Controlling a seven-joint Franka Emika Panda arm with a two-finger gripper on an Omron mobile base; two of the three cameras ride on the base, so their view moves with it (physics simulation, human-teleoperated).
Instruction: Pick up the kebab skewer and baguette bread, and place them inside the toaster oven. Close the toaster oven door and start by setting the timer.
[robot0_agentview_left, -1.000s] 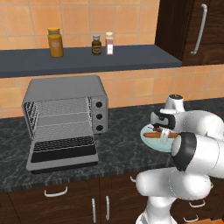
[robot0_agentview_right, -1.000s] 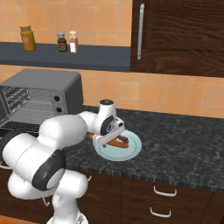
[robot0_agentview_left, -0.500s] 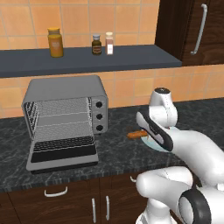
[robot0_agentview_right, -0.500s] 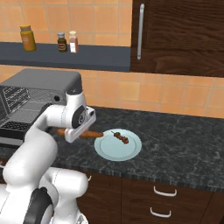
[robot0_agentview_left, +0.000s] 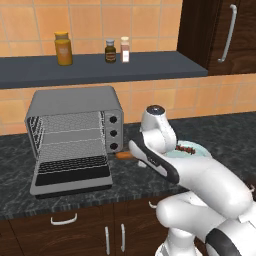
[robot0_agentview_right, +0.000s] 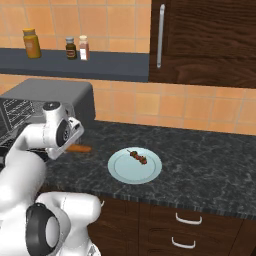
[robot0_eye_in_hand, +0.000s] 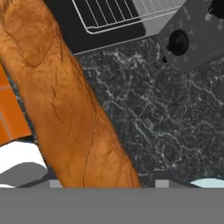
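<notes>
1. Baguette bread (robot0_eye_in_hand: 65, 100) is carried in the air over the dark counter (robot0_agentview_left: 130, 180), just right of the toaster oven (robot0_agentview_left: 75, 120); its orange end pokes out left of the hand in the left base view.
2. Gripper: fingertips hidden by the loaf, jaws look partway closed on baguette bread; grip point hidden.
3. Toaster oven door (robot0_agentview_left: 72, 175) is down and flat, racks exposed.
4. Kebab skewer (robot0_agentview_right: 138, 157) lies on the pale plate (robot0_agentview_right: 122, 172), well right of the oven.
5. Handling guess: baguette light, stiff, crusty, may pivot if held off-centre; take mid-length.
6. Skewer thin; pinch across the meat chunks.
</notes>
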